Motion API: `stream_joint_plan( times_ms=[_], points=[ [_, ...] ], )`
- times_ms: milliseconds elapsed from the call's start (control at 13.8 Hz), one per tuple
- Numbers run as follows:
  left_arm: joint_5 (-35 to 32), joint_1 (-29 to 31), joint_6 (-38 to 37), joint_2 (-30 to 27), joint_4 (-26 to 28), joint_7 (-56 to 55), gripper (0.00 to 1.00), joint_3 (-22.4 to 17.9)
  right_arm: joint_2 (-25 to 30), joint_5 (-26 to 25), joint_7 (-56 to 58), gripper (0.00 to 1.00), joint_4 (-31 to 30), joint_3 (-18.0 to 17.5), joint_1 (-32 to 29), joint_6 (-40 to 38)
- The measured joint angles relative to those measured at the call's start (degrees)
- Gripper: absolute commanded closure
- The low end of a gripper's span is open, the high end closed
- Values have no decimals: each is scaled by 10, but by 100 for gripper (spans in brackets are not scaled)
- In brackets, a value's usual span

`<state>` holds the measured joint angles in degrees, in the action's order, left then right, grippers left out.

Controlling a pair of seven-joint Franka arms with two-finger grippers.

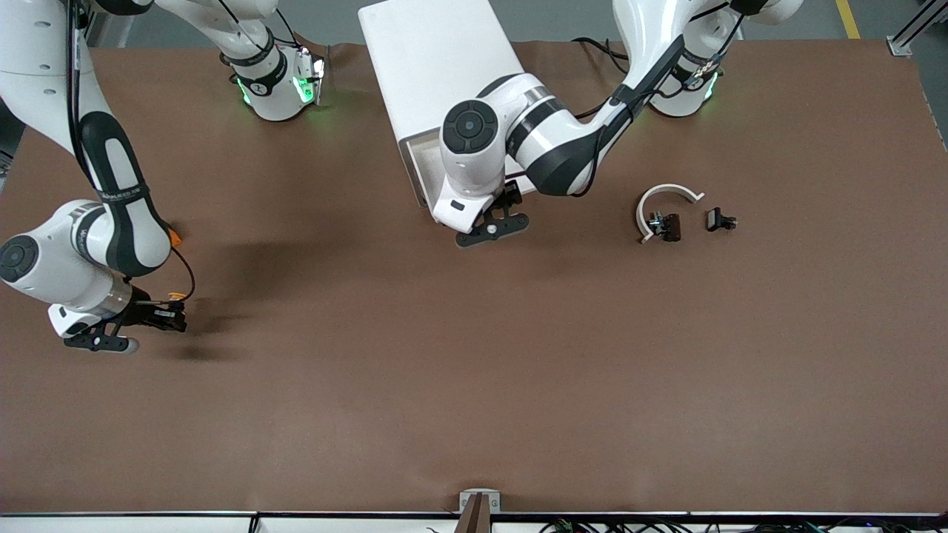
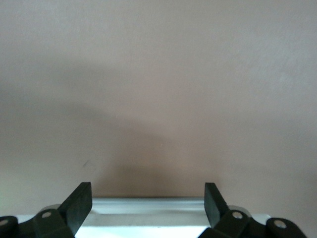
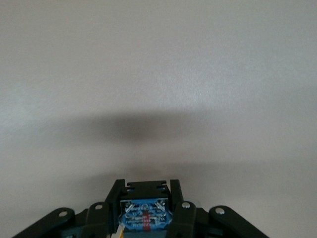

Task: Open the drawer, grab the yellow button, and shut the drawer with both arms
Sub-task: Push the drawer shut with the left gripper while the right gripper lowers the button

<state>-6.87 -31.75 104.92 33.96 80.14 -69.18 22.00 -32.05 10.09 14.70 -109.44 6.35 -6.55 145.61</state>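
1. The tiny push button with a black body and a bluish label (image 3: 144,214) is seen clamped between the fingers of the right arm's black two-finger gripper (image 1: 159,314); an orange part shows beside the gripper in the front view; the gripper is held just above the brown table covering (image 1: 474,385) toward the right arm's end of the table, well apart from the cabinet.
2. The button is judged light, rigid and small; a grip across the flat sides of its black body is judged sound, since the round cap could slip and any fine terminals could bend; little clamping force is judged necessary.
3. The left arm's black gripper (image 1: 495,222) is found at the front of the white boxy cabinet (image 1: 437,70), over the table just before the top tray drawer (image 1: 419,172); its fingers (image 2: 79,202) are spread apart and nothing is held between them; a pale edge, taken to be the drawer front, is seen in the left wrist view between the fingers.
4. The top drawer appears pulled out, its white interior being visible; closing is judged the step remaining.
5. A white curved plastic piece (image 1: 665,198) and two small black parts (image 1: 720,220) are noted toward the left arm's end of the table.
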Motion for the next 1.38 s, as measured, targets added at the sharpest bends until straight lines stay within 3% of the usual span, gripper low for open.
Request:
stream_joint_plan(
  times_ms=[652,725,797,942,1377],
  points=[
    [70,0,-62,0,14,-29,0,40,-39,0,8,99,6,0,-6,39],
    [83,0,-62,0,16,-30,0,40,-40,1,8,91,6,0,-6,39],
    [95,0,-62,0,17,-30,0,40,-40,1,8,76,7,0,-7,39],
    [122,1,-62,0,20,-30,0,40,-40,1,8,0,7,0,-7,39],
    [193,16,-64,14,25,-30,0,40,-37,1,43,0,20,-4,-7,33]
  ],
)
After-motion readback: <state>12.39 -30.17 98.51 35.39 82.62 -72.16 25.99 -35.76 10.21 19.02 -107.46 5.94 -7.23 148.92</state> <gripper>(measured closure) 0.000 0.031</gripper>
